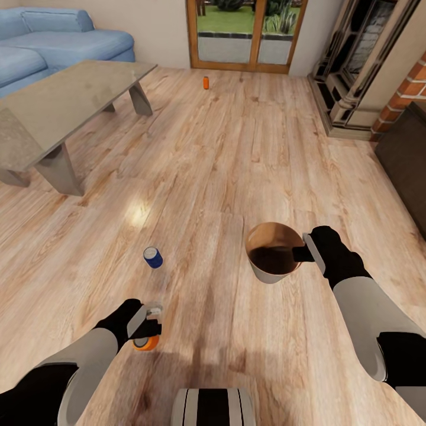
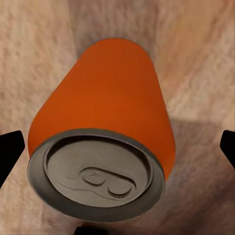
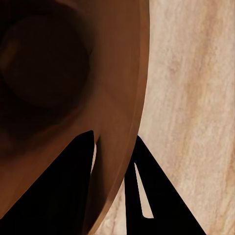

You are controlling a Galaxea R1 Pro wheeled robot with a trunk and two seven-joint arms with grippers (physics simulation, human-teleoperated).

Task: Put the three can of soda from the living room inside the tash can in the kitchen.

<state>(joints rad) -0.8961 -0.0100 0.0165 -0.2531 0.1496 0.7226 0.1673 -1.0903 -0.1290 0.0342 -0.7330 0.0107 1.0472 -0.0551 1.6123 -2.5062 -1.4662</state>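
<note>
An orange can of soda [image 1: 146, 343] sits on the plank floor just in front of me. My left gripper [image 1: 147, 326] is open around it. In the left wrist view the orange can [image 2: 105, 107] with its grey top sits between the dark fingertips [image 2: 10, 152], which stay apart from it. A blue can of soda [image 1: 152, 257] stands a little farther out. Another orange can [image 1: 206, 82] stands far off by the glass doors. My right gripper [image 1: 304, 253] is shut on the rim of the tash can [image 1: 269, 273], one finger inside the rim [image 3: 120, 98] and one outside.
This is the living room. A grey-topped low table [image 1: 71, 100] and a light blue sofa [image 1: 65, 38] stand at the left. Wood-framed glass doors [image 1: 248, 32] are at the back, with a brick fireplace [image 1: 408, 89] at the right. Plank floor lies between them.
</note>
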